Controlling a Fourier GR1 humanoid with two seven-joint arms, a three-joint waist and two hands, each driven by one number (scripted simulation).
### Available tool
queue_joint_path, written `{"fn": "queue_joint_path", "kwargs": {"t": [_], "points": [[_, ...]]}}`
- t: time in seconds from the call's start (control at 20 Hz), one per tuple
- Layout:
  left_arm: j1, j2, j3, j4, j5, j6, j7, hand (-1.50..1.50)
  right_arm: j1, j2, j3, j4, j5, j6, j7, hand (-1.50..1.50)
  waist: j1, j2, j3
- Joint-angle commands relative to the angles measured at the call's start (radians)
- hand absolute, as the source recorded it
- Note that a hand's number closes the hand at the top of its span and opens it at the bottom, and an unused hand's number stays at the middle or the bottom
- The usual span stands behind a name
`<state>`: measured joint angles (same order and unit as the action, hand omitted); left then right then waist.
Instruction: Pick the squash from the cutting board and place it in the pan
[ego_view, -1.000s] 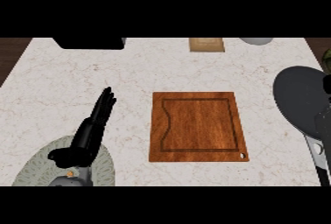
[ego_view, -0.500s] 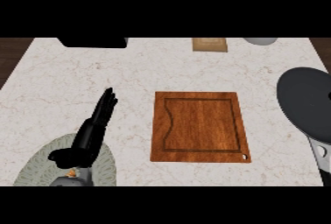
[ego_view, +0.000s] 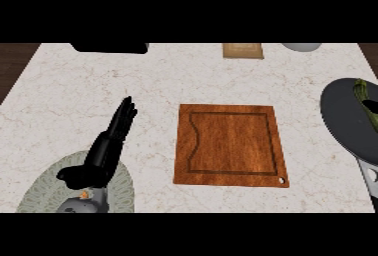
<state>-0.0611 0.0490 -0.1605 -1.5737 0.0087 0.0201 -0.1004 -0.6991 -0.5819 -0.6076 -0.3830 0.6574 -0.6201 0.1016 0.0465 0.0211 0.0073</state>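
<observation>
left hand (ego_view: 103, 150) comes in at the lower left of the head view, fingers straight and pressed together, pointing up and a bit right across the marble counter (ego_view: 88, 85). thumb sticks out to the left near the wrist. it holds nothing and sits left of the cutting board, apart from it. below it the grey forearm (ego_view: 81, 204) lies over a pale patterned round plate (ego_view: 37, 195) at the bottom left edge.

right hand shows only as a black bit at the right edge, over the squash in the pan.

wooden cutting board (ego_view: 230, 145) lies flat mid-counter, long side running up-down, with a routed groove around the inside and a small hole at its lower right corner. its top is bare wood.

dark pan (ego_view: 347, 125) is at the right edge, partly cut off by the frame, well apart from the left hand and just right of the board with a strip of counter between. its grey handle (ego_view: 368, 175) runs down toward the lower right. a green and yellowish thing, the squash (ego_view: 365, 97), lies inside the pan near its upper right part, cut by the frame edge; only a slice of it shows.

along the far edge: a black object (ego_view: 111, 47) at upper left, a small tan wooden block (ego_view: 243, 50) at top centre, and a grey rounded thing (ego_view: 301, 46) at upper right, all partly cut off; can't tell what they are.
</observation>
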Motion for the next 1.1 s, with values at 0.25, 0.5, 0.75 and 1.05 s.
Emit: {"fn": "queue_joint_path", "kwargs": {"t": [0.25,0.5,0.75,1.05], "points": [[0.025,-0.012,-0.026,-0.061,-0.022,0.022,0.053,0.0,0.025,0.044,-0.204,-0.053,-0.257,-0.076,-0.349,-1.5,-0.019,-0.013,-0.003],[0.04,0.0,0.021,-0.002,-0.004,0.013,0.002,0.0,0.114,0.062,-0.256,-0.154,-0.402,0.122,-0.433,-1.5,-0.057,-0.025,-0.007],[0.035,0.002,0.037,0.048,-0.005,0.004,-0.043,0.0,0.231,0.127,-0.271,-0.247,-0.515,0.324,-0.507,-1.5,-0.067,-0.026,-0.008],[0.065,0.023,0.059,-0.003,0.006,-0.003,-0.02,0.0,0.445,0.277,-0.196,-0.534,-0.562,0.433,-0.511,-1.5,-0.068,-0.029,-0.01]]}}
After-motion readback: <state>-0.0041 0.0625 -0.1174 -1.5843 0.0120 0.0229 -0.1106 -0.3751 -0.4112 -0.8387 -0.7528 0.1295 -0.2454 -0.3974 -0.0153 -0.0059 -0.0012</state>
